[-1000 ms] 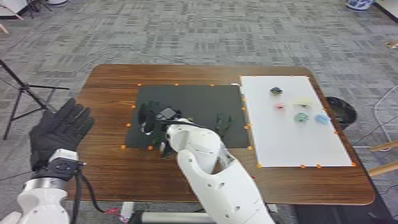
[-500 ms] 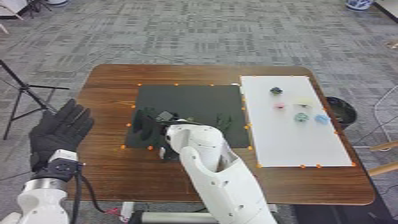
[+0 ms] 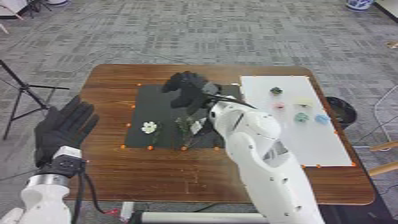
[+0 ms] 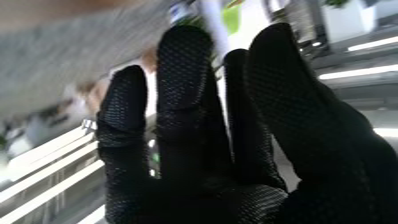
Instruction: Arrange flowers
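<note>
Well, white flower [image 3: 149,127] (on black mat [image 3: 151,106])

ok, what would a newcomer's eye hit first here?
Likely the black-gloved right hand above the far edge of the dark mat. Then the white flower at that mat's near left, and the white board on the right of the table, holding small coloured pieces in its far half.

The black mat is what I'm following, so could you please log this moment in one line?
right robot hand: over black mat | white flower: on mat | left robot hand: open, left of mat
</note>
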You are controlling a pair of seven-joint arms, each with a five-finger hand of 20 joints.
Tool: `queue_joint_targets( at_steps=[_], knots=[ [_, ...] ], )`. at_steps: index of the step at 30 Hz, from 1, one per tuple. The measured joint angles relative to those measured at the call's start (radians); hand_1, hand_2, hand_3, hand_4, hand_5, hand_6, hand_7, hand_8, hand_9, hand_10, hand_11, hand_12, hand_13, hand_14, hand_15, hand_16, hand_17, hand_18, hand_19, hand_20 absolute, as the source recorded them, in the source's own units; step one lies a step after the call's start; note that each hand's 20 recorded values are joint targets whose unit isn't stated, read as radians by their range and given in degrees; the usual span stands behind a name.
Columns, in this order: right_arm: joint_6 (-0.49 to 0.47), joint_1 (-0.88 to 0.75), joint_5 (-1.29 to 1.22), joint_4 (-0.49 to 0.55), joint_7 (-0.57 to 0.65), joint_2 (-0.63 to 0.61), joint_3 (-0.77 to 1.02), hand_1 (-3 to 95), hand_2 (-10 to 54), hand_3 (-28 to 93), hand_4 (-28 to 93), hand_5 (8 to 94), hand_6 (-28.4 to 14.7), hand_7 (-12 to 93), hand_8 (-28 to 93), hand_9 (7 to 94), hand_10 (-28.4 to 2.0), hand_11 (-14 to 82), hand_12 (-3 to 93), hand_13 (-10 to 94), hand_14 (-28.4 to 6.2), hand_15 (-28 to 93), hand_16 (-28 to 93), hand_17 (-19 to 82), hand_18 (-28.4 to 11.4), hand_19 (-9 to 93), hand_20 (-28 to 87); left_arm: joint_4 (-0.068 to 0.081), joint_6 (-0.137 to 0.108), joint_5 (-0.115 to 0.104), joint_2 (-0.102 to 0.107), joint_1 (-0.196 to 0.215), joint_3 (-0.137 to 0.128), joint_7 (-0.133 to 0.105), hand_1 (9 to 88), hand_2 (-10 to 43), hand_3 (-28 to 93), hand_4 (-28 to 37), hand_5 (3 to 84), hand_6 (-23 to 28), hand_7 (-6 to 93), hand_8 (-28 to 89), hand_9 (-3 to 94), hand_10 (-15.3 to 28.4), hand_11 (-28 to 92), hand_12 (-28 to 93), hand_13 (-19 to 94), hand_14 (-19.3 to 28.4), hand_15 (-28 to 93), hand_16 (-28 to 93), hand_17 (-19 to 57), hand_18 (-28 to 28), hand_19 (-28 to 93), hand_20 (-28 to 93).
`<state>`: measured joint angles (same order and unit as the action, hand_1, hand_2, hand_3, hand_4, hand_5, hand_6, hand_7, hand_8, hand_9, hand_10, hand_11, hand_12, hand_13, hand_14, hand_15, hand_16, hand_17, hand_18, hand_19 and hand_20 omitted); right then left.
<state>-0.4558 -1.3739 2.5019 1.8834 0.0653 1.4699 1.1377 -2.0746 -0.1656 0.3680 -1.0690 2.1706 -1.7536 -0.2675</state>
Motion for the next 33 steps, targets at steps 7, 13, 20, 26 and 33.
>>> queue_joint_targets(
  at_steps=[7,13,20,26,33],
  knots=[
    [-0.027,-0.042,0.024,0.063,0.090,-0.165,0.161,47.8,-9.5,74,-28,50.2,-3.6,10,-10,48.8,-13.4,6.3,13.5,63,-8.3,55,34,32,-21.2,78,38,0.012,-0.007,0.076,0.037,-0.080,0.030,0.002,27.7,17.7,69,-28.3,43.8,5.4,8.7,-10,34.9,12.9,17,5,27,10.6,19,-7,-5.1,13.6,38,7],
    [-0.033,-0.100,0.016,0.058,0.249,-0.274,0.284,48.6,-9.5,74,-28,49.3,-3.8,10,-10,47.7,-12.6,5.9,13.3,62,-8.9,56,33,32,-21.2,78,38,0.021,-0.008,0.069,0.058,-0.136,0.067,-0.003,27.7,17.7,69,-28.3,43.7,5.5,8.7,-10,34.6,12.8,17,5,27,10.6,19,-7,-5.0,13.5,38,7],
    [-0.068,-0.162,0.239,0.022,0.224,-0.312,0.399,51.6,-9.5,72,-28,48.9,-3.9,9,-10,47.2,-11.7,6.1,12.0,64,-8.0,55,35,33,-21.4,78,37,0.041,-0.008,0.029,0.072,-0.203,0.142,-0.035,27.9,17.8,69,-28.3,43.6,5.5,8.7,-10,34.4,12.7,17,5,27,10.4,18,-7,-4.9,13.5,38,7],
    [-0.117,-0.162,0.222,-0.023,0.236,-0.305,0.412,48.3,-9.5,74,-27,47.0,-5.5,8,-10,44.4,-14.4,5.3,11.9,63,-9.3,56,33,33,-21.6,78,36,0.046,-0.007,0.026,0.075,-0.245,0.184,-0.037,27.8,17.7,69,-28.3,43.7,5.6,8.8,-10,34.4,12.7,17,5,27,10.4,18,-7,-4.8,13.4,38,7],
    [-0.170,-0.156,0.205,-0.051,0.271,-0.285,0.406,50.1,-9.5,74,-28,48.4,-6.1,8,-9,45.4,-14.8,5.7,12.0,63,-8.5,57,33,33,-22.0,80,36,0.054,-0.007,0.026,0.072,-0.273,0.210,-0.034,27.8,17.7,69,-28.3,43.7,5.6,8.9,-10,34.4,12.7,17,5,27,10.5,18,-6,-4.8,13.4,37,7]
  ],
)
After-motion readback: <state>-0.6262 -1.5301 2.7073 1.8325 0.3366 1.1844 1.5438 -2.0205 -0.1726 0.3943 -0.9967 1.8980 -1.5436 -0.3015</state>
